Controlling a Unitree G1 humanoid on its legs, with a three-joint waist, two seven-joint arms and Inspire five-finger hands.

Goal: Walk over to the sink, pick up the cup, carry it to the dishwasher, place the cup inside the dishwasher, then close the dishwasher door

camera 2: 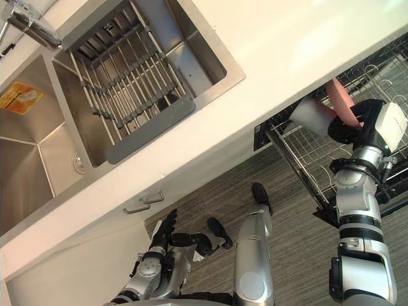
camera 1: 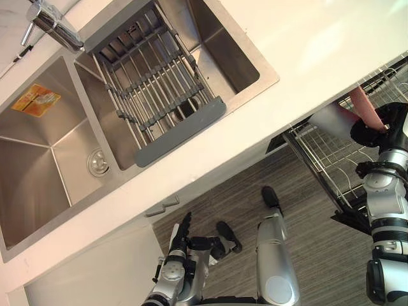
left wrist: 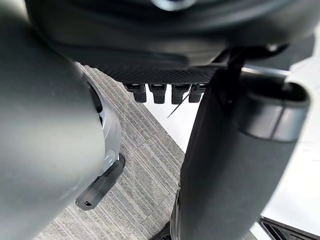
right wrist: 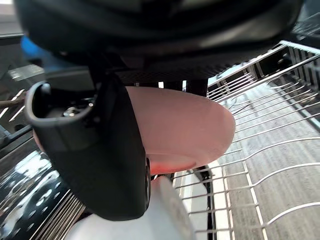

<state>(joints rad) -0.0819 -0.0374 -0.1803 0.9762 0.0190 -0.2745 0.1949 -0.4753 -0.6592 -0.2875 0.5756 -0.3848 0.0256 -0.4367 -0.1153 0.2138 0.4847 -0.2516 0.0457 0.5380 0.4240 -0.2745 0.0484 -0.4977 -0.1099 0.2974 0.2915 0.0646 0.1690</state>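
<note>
Right robot hand (right wrist: 100, 150) curled rnd 1 pink plate (right wrist: 190, 132) over rack (camera 2: 306, 162); left robot hand (camera 1: 182, 237) straight-fingered.

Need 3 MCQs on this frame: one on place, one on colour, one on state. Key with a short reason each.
1. Where is the plate?
A. in the sink
B. in the right hand, over the dishwasher rack
C. on the counter

2. What colour is the plate?
A. pink
B. blue
C. green

3. What state is the left hand in?
A. shut on the plate
B. open, holding nothing
C. shut on a cupboard handle

Key:
1. B, the right wrist view shows the thumb round the plate, with rack wires beyond it.
2. A, it shows pink in both eye views.
3. B, its fingers are straight, low over the floor.
</note>
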